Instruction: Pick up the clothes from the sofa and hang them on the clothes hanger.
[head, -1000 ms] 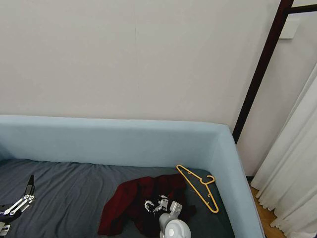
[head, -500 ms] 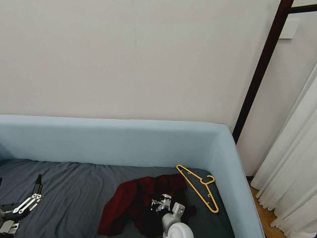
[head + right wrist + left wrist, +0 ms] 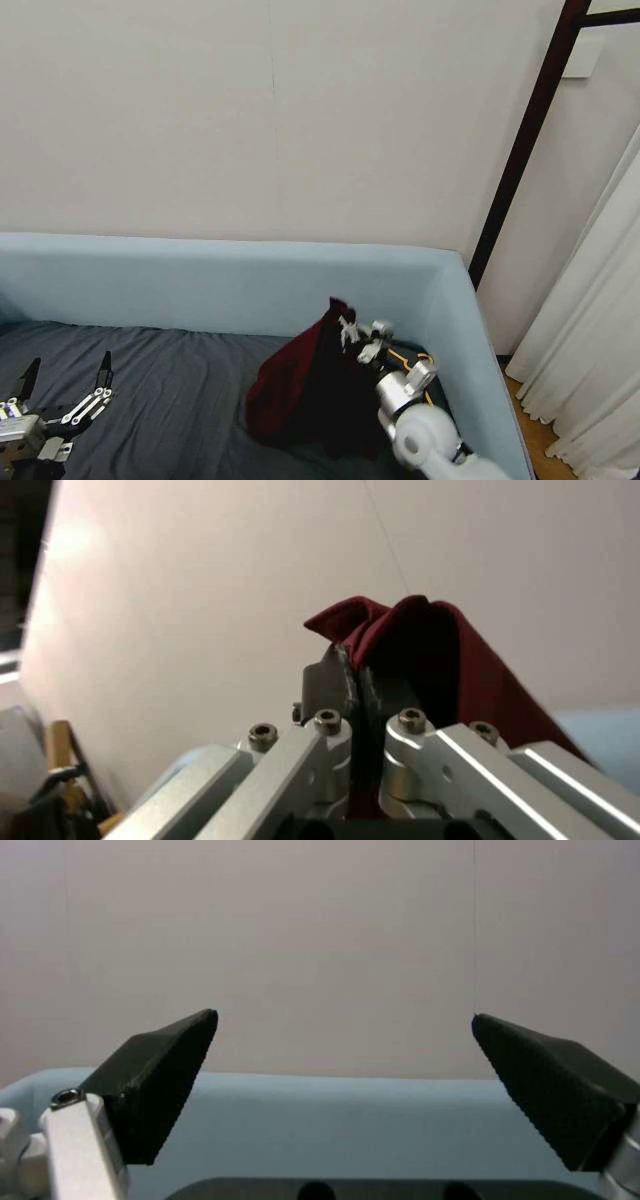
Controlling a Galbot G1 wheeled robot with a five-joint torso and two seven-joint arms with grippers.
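Observation:
A dark red garment [image 3: 300,385] hangs lifted above the grey sofa seat [image 3: 170,390], pinched at its top corner by my right gripper [image 3: 350,332]. In the right wrist view the gripper [image 3: 352,681] is shut on a fold of the red cloth [image 3: 440,649]. An orange clothes hanger [image 3: 425,363] lies on the seat by the sofa's right end, mostly hidden behind the garment and arm. My left gripper [image 3: 65,385] hovers open high over the left part of the seat; its black fingertips [image 3: 165,1072] stand wide apart with nothing between them.
The light blue sofa back [image 3: 220,285] and right arm rest [image 3: 480,350] wall in the seat. A dark wooden rack pole [image 3: 525,140] rises at the right of the sofa. White curtains [image 3: 600,340] hang at far right.
My right gripper has risen from the seat with the red garment, which now hangs in the air and covers most of the hanger. The left gripper has shifted right.

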